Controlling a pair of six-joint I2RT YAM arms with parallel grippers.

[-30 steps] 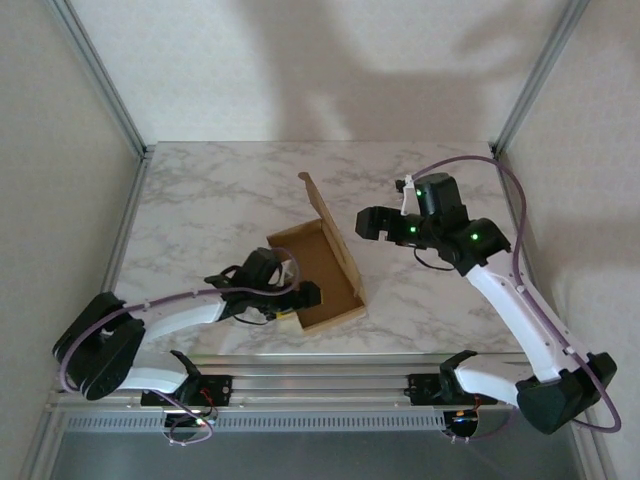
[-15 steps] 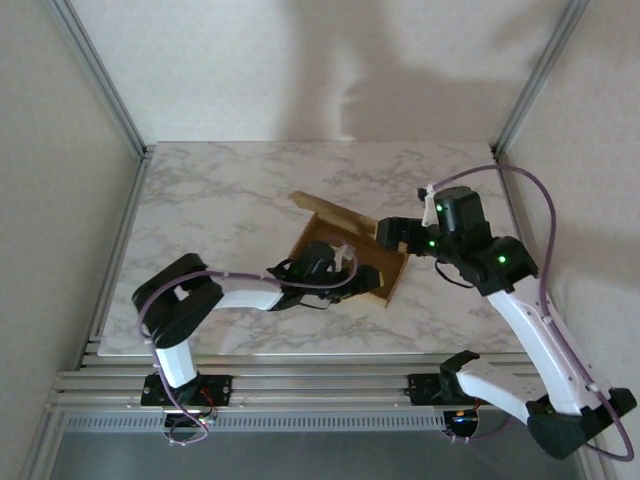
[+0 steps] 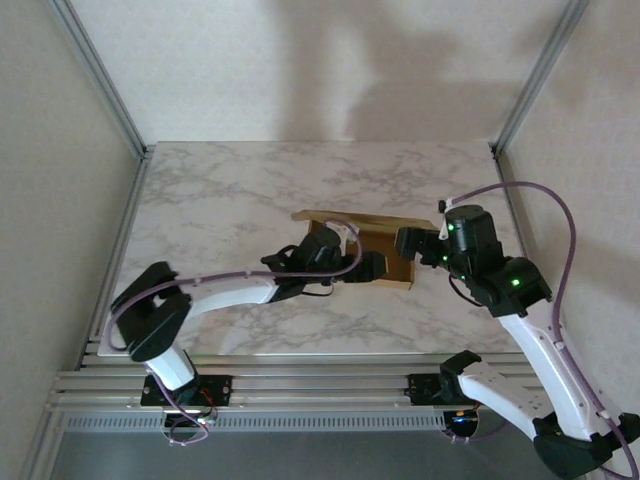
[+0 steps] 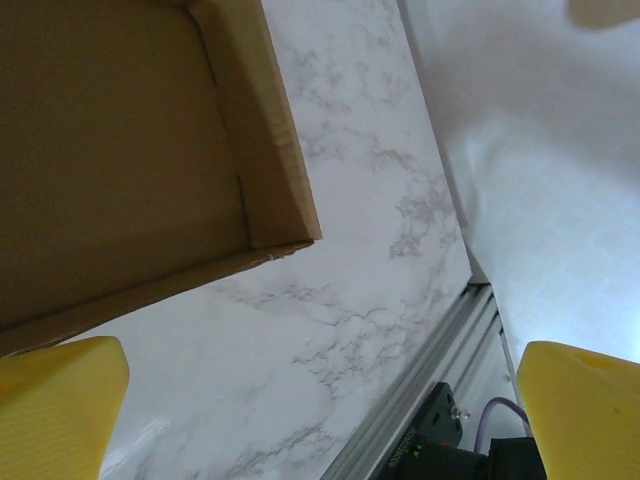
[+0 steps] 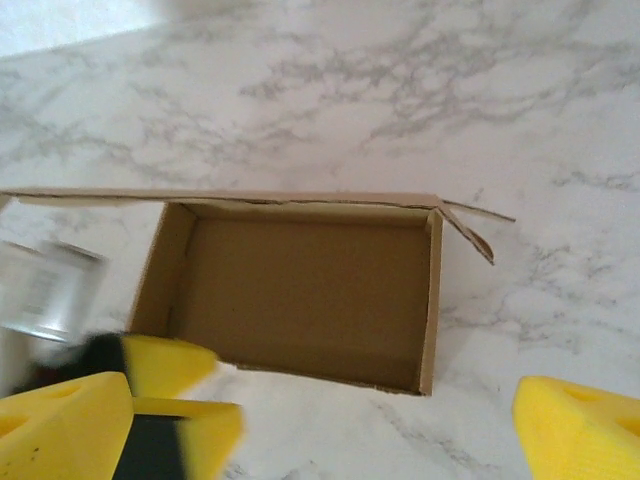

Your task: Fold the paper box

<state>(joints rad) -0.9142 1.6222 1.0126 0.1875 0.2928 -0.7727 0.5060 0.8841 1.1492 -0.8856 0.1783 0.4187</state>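
paper box (image 5: 300, 290), just one, sits open on the table (image 3: 200, 200), and two claws, left claw (image 4: 320, 400) and right claw (image 5: 320, 430), gape wide, empty.

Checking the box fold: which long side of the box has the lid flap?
The far long side of the box: the lid flap rises along it, while the near long side is just a low wall.
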